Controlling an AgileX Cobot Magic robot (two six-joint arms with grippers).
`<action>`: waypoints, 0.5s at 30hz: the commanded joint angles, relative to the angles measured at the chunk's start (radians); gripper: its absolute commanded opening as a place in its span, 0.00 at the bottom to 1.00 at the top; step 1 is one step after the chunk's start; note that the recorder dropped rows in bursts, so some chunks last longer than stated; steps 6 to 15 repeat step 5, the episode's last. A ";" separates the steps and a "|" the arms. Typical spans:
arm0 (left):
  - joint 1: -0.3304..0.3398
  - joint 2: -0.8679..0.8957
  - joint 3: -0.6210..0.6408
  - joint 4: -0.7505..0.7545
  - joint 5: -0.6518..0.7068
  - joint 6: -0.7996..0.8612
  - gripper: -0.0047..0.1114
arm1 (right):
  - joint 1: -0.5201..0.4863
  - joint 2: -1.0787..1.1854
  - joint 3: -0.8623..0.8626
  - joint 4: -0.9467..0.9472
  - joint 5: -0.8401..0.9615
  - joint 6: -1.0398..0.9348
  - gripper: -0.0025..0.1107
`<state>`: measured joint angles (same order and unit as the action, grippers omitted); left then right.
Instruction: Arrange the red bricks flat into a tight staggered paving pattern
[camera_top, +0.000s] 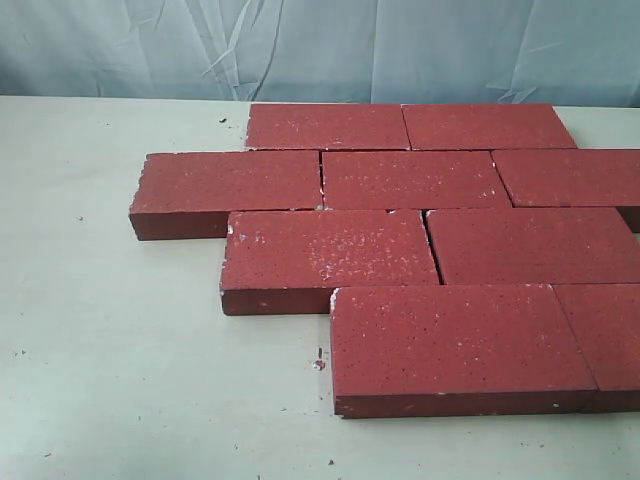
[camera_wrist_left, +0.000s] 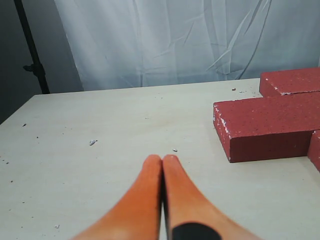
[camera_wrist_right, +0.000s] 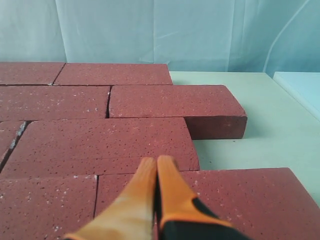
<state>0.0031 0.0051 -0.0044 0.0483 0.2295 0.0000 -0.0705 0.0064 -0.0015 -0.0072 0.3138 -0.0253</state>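
Note:
Several red bricks (camera_top: 400, 180) lie flat and close together on the pale table (camera_top: 110, 350), in rows offset from one another. The nearest brick (camera_top: 455, 345) sits at the front right. No gripper shows in the exterior view. In the left wrist view my left gripper (camera_wrist_left: 162, 159) is shut and empty over bare table, apart from the bricks' left end (camera_wrist_left: 267, 125). In the right wrist view my right gripper (camera_wrist_right: 157, 161) is shut and empty, hovering above the paved bricks (camera_wrist_right: 100, 142) near their edge.
A wrinkled pale blue cloth (camera_top: 320, 50) hangs behind the table. Small crumbs (camera_top: 318, 364) dot the tabletop. A dark stand (camera_wrist_left: 30, 50) rises beyond the table's far corner. Bare table (camera_wrist_right: 260, 130) lies beside the bricks.

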 joint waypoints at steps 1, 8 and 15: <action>0.004 -0.005 0.004 0.001 0.002 0.000 0.04 | 0.001 -0.006 0.001 -0.008 -0.007 0.000 0.01; 0.004 -0.005 0.004 0.001 0.002 0.000 0.04 | 0.001 -0.006 0.001 -0.008 -0.007 0.000 0.01; 0.004 -0.005 0.004 0.001 0.002 0.000 0.04 | 0.001 -0.006 0.001 -0.008 -0.007 0.000 0.01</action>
